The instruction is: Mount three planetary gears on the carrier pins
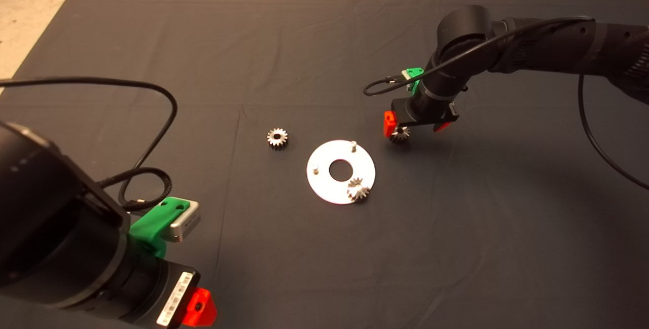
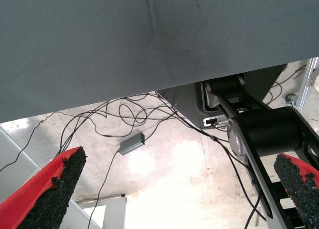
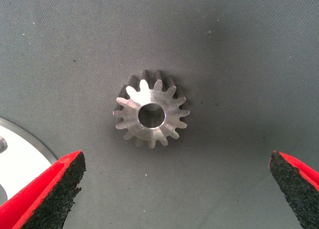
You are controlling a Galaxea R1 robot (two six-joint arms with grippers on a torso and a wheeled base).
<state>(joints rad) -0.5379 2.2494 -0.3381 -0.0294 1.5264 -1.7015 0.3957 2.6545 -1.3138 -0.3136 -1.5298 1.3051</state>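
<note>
From the head view, my right gripper [image 1: 413, 127] hangs over the dark mat [image 1: 304, 55], just beside the far right edge of the round disc [image 1: 340, 172]. One planetary gear [image 1: 399, 134] lies on the mat directly under it, between my red fingers. A second gear [image 1: 358, 190] sits on the disc at its near right side, on a pin. Two carrier pins stand bare: one [image 1: 353, 144] at the far side, one [image 1: 315, 170] at the left. The third gear [image 1: 277, 138] lies on the mat to the left of the disc. My left gripper [image 1: 200, 308] waits at the lower left edge.

In the left wrist view, my left fingers [image 2: 55, 189] are spread wide and hold nothing; beyond the mat edge I see the floor with cables [image 2: 124, 114].

In the right wrist view, my right fingers [image 3: 52, 189] are wide apart, touching nothing. The gear [image 3: 151, 108] lies flat between them, bore up, apart from both pads.
</note>
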